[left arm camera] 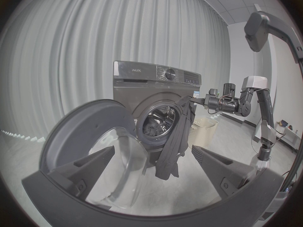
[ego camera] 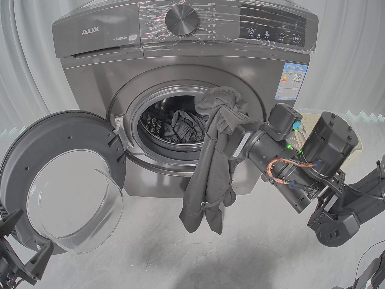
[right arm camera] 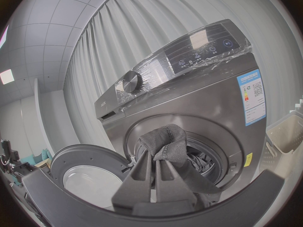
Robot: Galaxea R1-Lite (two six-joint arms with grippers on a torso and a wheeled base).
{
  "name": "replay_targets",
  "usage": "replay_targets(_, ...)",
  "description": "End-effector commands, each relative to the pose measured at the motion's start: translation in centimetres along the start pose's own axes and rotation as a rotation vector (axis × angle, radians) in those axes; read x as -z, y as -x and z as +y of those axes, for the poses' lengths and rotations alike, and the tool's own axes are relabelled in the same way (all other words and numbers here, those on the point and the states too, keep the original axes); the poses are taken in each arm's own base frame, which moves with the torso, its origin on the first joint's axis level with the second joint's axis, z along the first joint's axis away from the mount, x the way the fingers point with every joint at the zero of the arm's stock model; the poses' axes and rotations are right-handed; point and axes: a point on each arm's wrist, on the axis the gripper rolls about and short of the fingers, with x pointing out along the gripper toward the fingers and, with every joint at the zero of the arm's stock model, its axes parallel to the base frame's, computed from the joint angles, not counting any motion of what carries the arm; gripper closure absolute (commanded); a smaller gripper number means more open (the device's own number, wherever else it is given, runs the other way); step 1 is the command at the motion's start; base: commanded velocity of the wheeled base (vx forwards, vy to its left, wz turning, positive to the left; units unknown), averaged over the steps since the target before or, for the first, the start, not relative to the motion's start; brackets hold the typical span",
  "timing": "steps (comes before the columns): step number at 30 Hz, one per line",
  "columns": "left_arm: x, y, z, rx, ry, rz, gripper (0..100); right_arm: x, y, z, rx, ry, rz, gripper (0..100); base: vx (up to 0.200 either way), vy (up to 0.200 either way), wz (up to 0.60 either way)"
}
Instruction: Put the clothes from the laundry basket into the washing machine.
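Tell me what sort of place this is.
Probably a staged laundry corner in a lab or studio: a washing machine with plastic film on it, grey curtains behind it, office ceiling tiles overhead.

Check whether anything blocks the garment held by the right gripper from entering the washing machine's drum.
Nothing visible does. The door is swung wide open, and the garment in the right gripper hangs at the edge of the drum opening. The clothes already inside lie low.

The right arm (ego camera: 288,161) stretches forward and to the left at mid height, wrist roughly level, its claw (right arm camera: 154,161) pinched tight on a dark garment (ego camera: 212,153). The left claw (left arm camera: 153,147) sits low on the left side, fingers (left arm camera: 91,164) spread wide apart.
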Motion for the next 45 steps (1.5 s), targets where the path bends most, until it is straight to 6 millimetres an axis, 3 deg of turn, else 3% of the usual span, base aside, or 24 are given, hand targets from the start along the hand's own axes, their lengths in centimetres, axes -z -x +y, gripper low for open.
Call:
replay_targets(1,-0.2,-7.9,1.7,0.195,0.034,0.196,0,-0.8,-1.6,1.5,-0.057,-0.021,-0.034,100,0.0,0.0,0.0)
replay_targets(8,0.7,-13.6,0.9,0.333,0.042,0.241,0,-1.6,-2.7,2.1,-0.063,-0.037,-0.08,100,0.0,0.0,0.0)
replay_targets(11,1.1,-15.0,0.7,0.337,0.045,0.257,0,-1.9,-2.9,2.2,-0.06,-0.04,-0.093,100,0.0,0.0,0.0)
replay_targets(20,3.2,-19.6,-0.8,0.406,0.046,0.333,0,-0.2,-3.6,2.2,-0.053,-0.032,-0.061,100,0.0,0.0,0.0)
replay_targets(35,5.9,-23.6,-2.3,0.463,0.041,0.357,0,0.4,-4.3,2.6,-0.051,-0.038,-0.068,100,0.0,0.0,0.0)
replay_targets(45,8.6,-27.1,-3.5,0.485,0.056,0.264,0,0.6,-4.3,2.7,-0.05,-0.038,-0.064,100,0.0,0.0,0.0)
